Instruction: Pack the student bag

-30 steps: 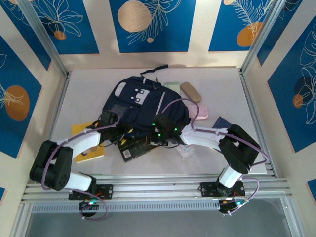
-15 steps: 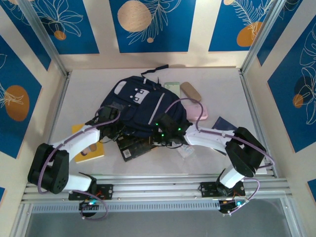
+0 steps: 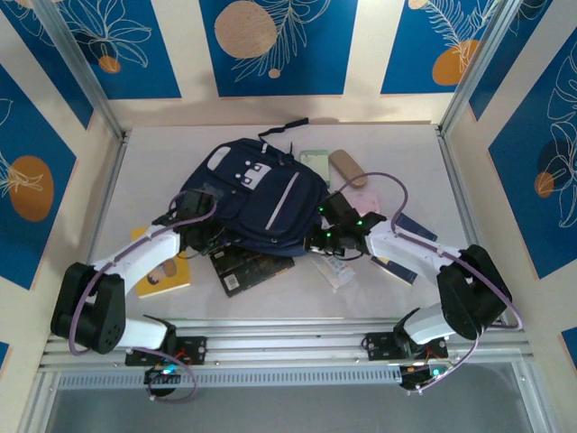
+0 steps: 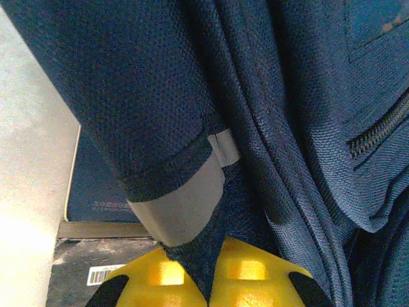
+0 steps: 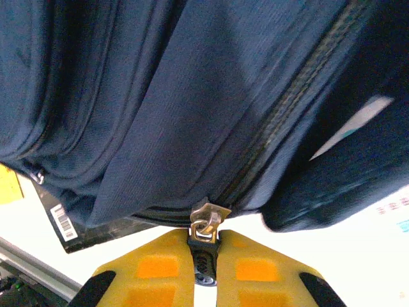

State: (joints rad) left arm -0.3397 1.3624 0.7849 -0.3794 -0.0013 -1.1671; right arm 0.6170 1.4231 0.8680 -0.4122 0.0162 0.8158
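1. Lying across the middle of the pale grey worktop (image 3: 149,167) is the large navy-blue fabric student bag (image 3: 257,203). It is front side up, with its white and grey patches and dark carry loop toward the far wall and a thin light stripe down its right half.
2. The left pincer (image 3: 206,238) sits at the bag's near-left edge. In its wrist camera its yellow fingers (image 4: 160,275) are pressed together on the tip of a navy fabric strap with a grey band (image 4: 182,208), which rises from them into the bag's folds.
3. The right pincer (image 3: 315,244) is at the bag's near-right edge. Its yellow fingers (image 5: 156,268) are closed tight on a black zipper pull tab (image 5: 203,265). The tab hangs from a silver metal slider (image 5: 206,219) on the dark zipper track (image 5: 287,121), which runs up to the right.
4. From where I stand I cannot tell whether the zip is open.
5. A flat black pack with a barcode label (image 3: 245,269) pokes out from under the bag's near edge, between the two pincers.
6. A yellow book (image 3: 167,278) lies to the left of that pack, partly under the left arm.
7. Past the bag's far-right corner lie a pale green flat card (image 3: 315,159) and, just beside it, a tan oval case (image 3: 347,168).
8. A pink flat pouch (image 3: 365,200) lies close to the bag's right side.
9. A small clear printed packet (image 3: 341,273) lies near the right pincer on its near side.
10. A dark navy booklet (image 3: 413,225) is partly covered by the right arm.
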